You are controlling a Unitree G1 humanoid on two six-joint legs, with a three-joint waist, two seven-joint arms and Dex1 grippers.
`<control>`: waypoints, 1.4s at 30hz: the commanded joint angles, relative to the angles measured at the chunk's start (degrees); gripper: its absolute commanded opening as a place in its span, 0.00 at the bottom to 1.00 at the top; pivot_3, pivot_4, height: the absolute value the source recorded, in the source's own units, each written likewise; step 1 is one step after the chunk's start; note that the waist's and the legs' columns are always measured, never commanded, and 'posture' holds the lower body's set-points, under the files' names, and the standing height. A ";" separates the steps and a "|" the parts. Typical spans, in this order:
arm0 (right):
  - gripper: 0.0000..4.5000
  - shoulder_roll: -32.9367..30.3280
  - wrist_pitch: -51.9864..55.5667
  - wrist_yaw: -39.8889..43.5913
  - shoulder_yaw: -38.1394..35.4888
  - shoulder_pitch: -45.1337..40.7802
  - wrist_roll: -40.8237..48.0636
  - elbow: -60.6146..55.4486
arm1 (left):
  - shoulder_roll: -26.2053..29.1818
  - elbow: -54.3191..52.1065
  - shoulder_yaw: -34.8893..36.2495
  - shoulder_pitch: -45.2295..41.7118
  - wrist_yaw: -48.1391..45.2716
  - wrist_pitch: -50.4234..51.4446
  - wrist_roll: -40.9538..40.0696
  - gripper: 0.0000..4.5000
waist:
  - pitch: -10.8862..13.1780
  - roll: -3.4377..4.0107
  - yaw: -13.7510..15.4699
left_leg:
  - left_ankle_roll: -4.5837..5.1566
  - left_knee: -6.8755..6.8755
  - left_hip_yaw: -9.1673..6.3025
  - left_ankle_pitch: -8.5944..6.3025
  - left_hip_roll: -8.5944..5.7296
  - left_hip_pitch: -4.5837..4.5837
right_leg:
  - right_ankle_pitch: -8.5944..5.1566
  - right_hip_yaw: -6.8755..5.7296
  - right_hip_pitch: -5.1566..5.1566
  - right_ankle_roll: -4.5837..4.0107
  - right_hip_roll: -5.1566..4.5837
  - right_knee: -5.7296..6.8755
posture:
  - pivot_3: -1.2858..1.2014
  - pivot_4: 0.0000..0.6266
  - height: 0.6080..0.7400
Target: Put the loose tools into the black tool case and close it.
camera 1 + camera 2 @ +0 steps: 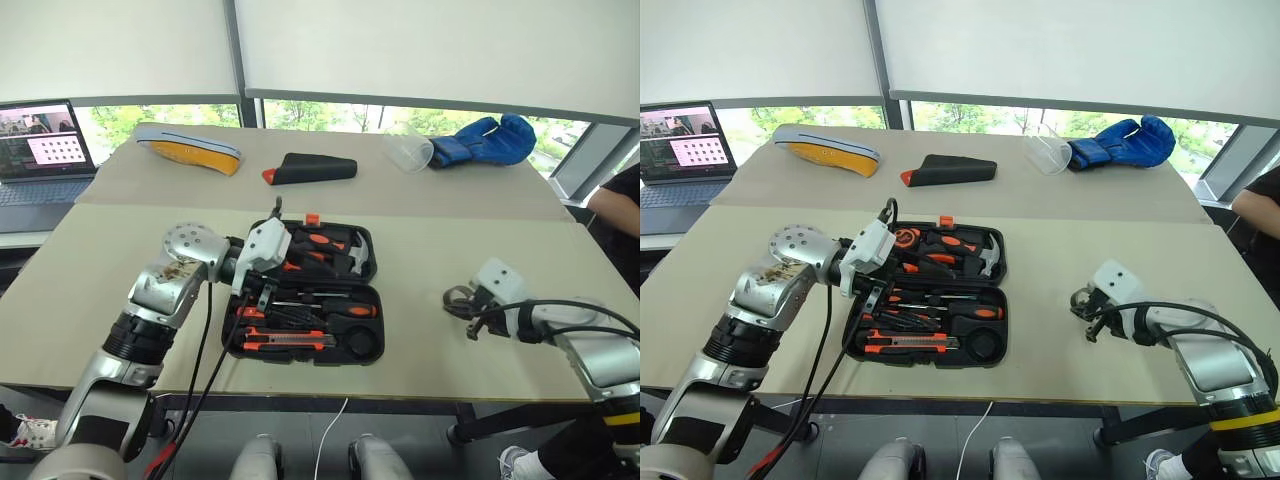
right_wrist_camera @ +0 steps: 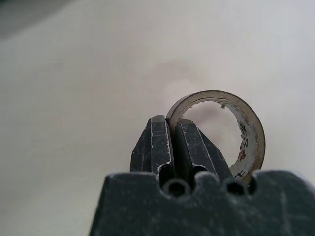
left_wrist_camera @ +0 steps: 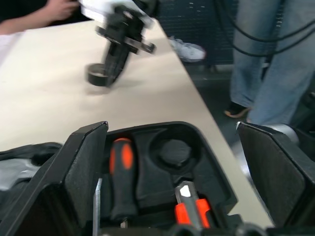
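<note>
The black tool case (image 1: 381, 322) lies open at the table's middle. Orange-and-black screwdrivers (image 1: 345, 311) and a utility knife (image 1: 285, 343) sit in its slots, and a round slot (image 3: 173, 150) at the near right corner holds nothing. My left gripper (image 3: 172, 182) hovers open over the case's left side, its fingers (image 3: 81, 172) wide apart. To the right of the case, my right gripper (image 2: 171, 125) is shut on the rim of the small tape roll (image 2: 251, 132), one finger inside the ring and one outside. The tape roll (image 1: 455, 298) rests low at the table surface.
On the far table lie a black pouch with an orange tip (image 1: 312, 169), a blue glove (image 1: 485, 140), a clear cup (image 1: 408, 150) and a yellow-and-grey object (image 1: 190, 148). A laptop (image 1: 40, 150) stands far left. A person (image 1: 620, 205) sits at the right edge.
</note>
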 commanded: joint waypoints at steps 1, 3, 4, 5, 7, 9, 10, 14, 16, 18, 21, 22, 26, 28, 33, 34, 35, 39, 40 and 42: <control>0.00 -1.91 6.32 9.91 -1.29 -1.75 13.47 -16.29 | 0.93 -1.27 -0.39 -0.73 -1.70 -0.22 -0.08 1.00 | 0.02 0.03 -0.02 | 0.00 0.00 -0.01 0.00 0.02 0.00 | -0.01 0.00 0.00 -0.01 0.02 0.01 | 0.52 0.24 0.95; 0.00 -2.28 9.55 11.47 0.14 -2.38 17.51 -23.11 | 1.81 -1.47 -0.62 -0.40 -2.82 -0.40 0.04 1.00 | 0.06 0.10 0.01 | 0.00 -0.03 -0.04 0.00 0.04 -0.01 | -0.01 0.00 -0.01 -0.03 0.04 0.01 | 0.52 0.24 0.95; 0.00 -1.80 10.91 10.70 1.56 -3.27 17.94 -25.38 | 2.35 -1.62 -0.71 -0.13 -3.38 -0.49 0.15 1.00 | 0.06 0.10 0.02 | 0.00 -0.05 -0.07 0.00 0.07 0.00 | -0.03 -0.03 0.02 -0.05 0.07 0.00 | 0.52 0.24 0.95; 0.00 -1.05 11.72 9.64 3.49 -4.18 17.36 -26.98 | 2.82 -1.70 -0.75 0.16 -3.83 -0.73 0.30 1.00 | 0.06 0.10 -0.09 | 0.00 -0.05 -0.09 -0.01 0.07 0.00 | -0.04 -0.05 0.01 -0.04 0.07 0.00 | 0.52 0.24 0.95; 0.00 0.48 12.05 7.85 9.29 -5.60 14.18 -28.88 | 3.77 -1.84 -0.77 0.66 -4.34 -1.02 0.54 1.00 | 0.06 0.10 -0.04 | 0.00 -0.04 -0.08 -0.01 0.09 0.01 | -0.05 -0.06 0.01 -0.03 0.07 -0.01 | 0.52 0.24 0.95; 0.00 1.62 11.74 6.64 13.90 -6.20 11.26 -29.07 | 4.74 -2.15 -0.71 1.00 -4.76 -0.80 0.60 1.00 | 0.06 0.10 0.00 | 0.00 -0.02 -0.06 0.00 0.09 0.04 | -0.17 -0.06 0.01 -0.25 0.04 -0.01 | 0.52 0.24 0.95; 0.00 1.85 11.67 6.28 15.02 -6.35 10.52 -28.94 | 5.00 -2.30 -0.70 1.10 -4.87 -0.66 0.61 1.00 | 0.07 0.10 0.20 | -0.01 -0.01 -0.05 0.00 0.08 0.03 | -0.22 -0.06 0.00 -0.34 0.03 -0.01 | 0.52 0.24 0.95; 0.00 2.39 7.77 4.76 21.00 -7.98 2.75 -24.93 | 7.42 -2.72 0.00 2.59 -6.06 -1.30 0.66 1.00 | 0.07 0.10 0.20 | -0.01 0.06 -0.01 0.00 0.01 -0.07 | -0.24 -0.05 -0.03 -0.37 -0.07 -0.03 | 0.52 0.24 0.95; 0.00 1.92 5.94 5.01 22.19 -8.28 0.32 -23.09 | 8.26 -2.76 0.47 3.48 -6.12 -2.09 0.65 1.00 | 0.07 0.10 0.18 | -0.01 0.06 0.00 0.00 0.02 -0.06 | -0.23 -0.05 -0.04 -0.37 -0.06 -0.03 | 0.52 0.24 0.95; 0.00 1.77 5.93 5.41 21.44 -8.81 -0.10 -22.37 | 8.67 -2.78 0.83 3.85 -5.92 -2.27 0.57 1.00 | 0.07 0.11 0.18 | -0.01 0.05 0.00 0.00 0.04 -0.05 | -0.23 -0.06 -0.05 -0.36 -0.04 0.00 | 0.52 0.24 0.95; 0.00 2.56 7.35 5.92 19.54 -9.55 1.51 -22.69 | 8.91 -2.89 1.08 4.07 -5.46 -2.22 0.27 1.00 | 0.07 0.11 0.29 | 0.00 0.03 -0.01 0.00 0.04 -0.05 | -0.17 -0.06 -0.08 -0.25 -0.02 0.05 | 0.52 0.24 0.95; 0.00 2.86 7.80 6.20 19.04 -9.57 2.43 -23.06 | 8.88 -2.98 1.11 4.14 -5.37 -2.17 0.24 1.00 | 0.07 0.11 0.32 | 0.00 0.04 -0.01 0.00 0.04 -0.06 | -0.16 -0.07 -0.08 -0.24 -0.03 0.05 | 0.52 0.24 0.95; 0.26 3.20 9.55 8.04 18.76 -9.30 5.17 -24.99 | 8.50 -2.92 1.17 4.33 -4.82 -2.27 0.40 1.00 | 0.07 0.11 0.23 | 0.00 0.04 -0.01 0.00 0.04 -0.06 | -0.15 -0.06 -0.07 -0.21 -0.03 0.04 | 0.52 0.24 0.95; 0.41 3.17 9.75 9.02 18.32 -9.09 6.64 -26.25 | 8.20 -2.74 1.09 4.25 -4.34 -2.23 0.52 1.00 | 0.07 0.11 0.22 | 0.00 0.03 -0.01 0.00 0.05 -0.06 | -0.11 -0.07 -0.08 -0.15 -0.02 0.05 | 0.52 0.24 0.95; 0.77 4.19 12.59 7.82 14.12 -10.07 10.65 -27.28 | 7.82 -1.97 0.80 4.04 -2.70 -2.37 1.59 1.00 | 0.07 0.10 0.22 | 0.00 0.03 -0.02 0.00 0.07 -0.05 | -0.12 -0.07 -0.07 -0.15 -0.01 0.05 | 0.52 0.24 0.95; 0.86 3.56 12.84 7.49 12.39 -10.01 10.92 -26.84 | 7.77 -1.70 1.03 3.98 -1.87 -1.98 1.82 1.00 | 0.07 0.11 0.22 | 0.00 0.03 -0.02 0.00 0.07 -0.05 | -0.12 -0.06 -0.08 -0.15 -0.01 0.05 | 0.52 0.24 0.95; 0.94 2.96 13.20 7.18 10.36 -9.80 11.54 -26.49 | 7.77 -1.35 1.39 3.93 -1.03 -1.67 2.06 1.00 | 0.07 0.11 0.22 | 0.00 0.03 -0.02 0.00 0.06 -0.05 | -0.12 -0.07 -0.08 -0.15 -0.01 0.05 | 0.52 0.24 0.95; 0.89 2.13 18.86 4.89 -3.54 -6.35 18.87 -25.04 | 9.20 2.87 5.65 5.10 4.59 -0.61 2.82 1.00 | 0.07 0.10 0.38 | 0.00 0.03 -0.01 0.00 0.06 -0.06 | -0.10 -0.07 -0.07 -0.14 -0.02 0.03 | 0.52 0.24 0.95; 0.81 2.26 19.30 3.90 -7.44 -4.45 19.71 -24.22 | 10.43 5.27 7.40 5.91 6.03 -1.08 3.30 0.94 | 0.07 0.10 0.35 | 0.00 0.02 -0.03 0.00 0.06 -0.05 | -0.05 -0.08 -0.05 -0.14 -0.02 0.03 | 0.52 0.24 0.95; 0.69 2.30 18.99 1.93 -12.19 -1.39 19.64 -22.59 | 12.81 9.64 9.76 7.34 8.18 -3.07 5.04 0.83 | 0.07 0.10 0.18 | 0.00 -0.03 -0.03 -0.01 0.07 -0.04 | -0.01 -0.08 -0.04 -0.13 -0.02 0.00 | 0.52 0.24 0.95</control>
